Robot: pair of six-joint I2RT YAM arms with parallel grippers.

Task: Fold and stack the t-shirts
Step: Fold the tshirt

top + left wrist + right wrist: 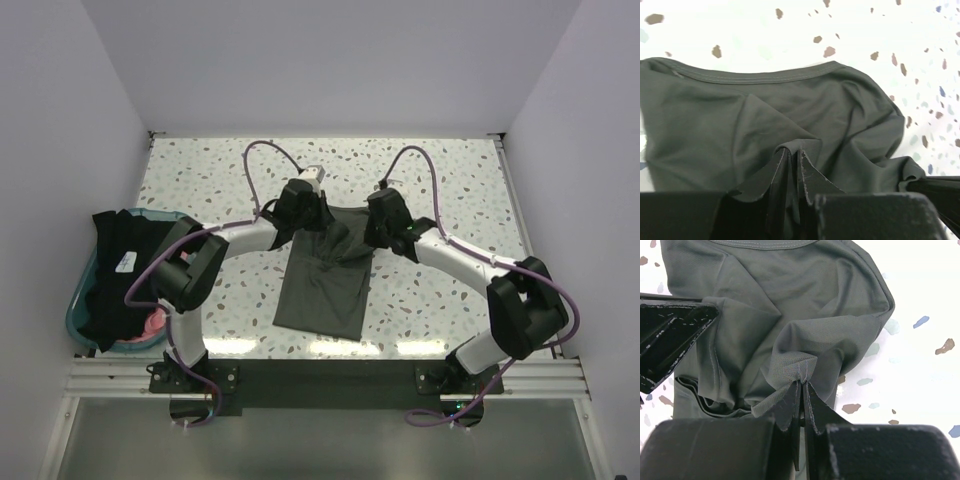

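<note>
Olive-green t-shirt point(325, 290): where does it lie?
— In the middle of the speckled table point(450, 180), between the two arms. Its near part lies flat, pointing toward the arm bases. Its far part is bunched and creased, with the ribbed collar facing away from the arms.
And the left gripper point(794, 165)?
— It is at the far left of the shirt. Its jaws are nearly together, with a raised fold of the olive cloth caught between them.
The right gripper point(802, 385)?
— It is at the far right of the same shirt, just beside the left one. Its jaws are pressed tight on a stitched fold, and the cloth peaks up above the tips.
Where are the other shirts?
— The black t-shirt point(115, 270) is draped over the teal tub point(75, 318) at the left edge of the table, well apart from the olive one. The pink t-shirt point(153, 322) shows only as a small patch at the tub's near side, below the black cloth.
</note>
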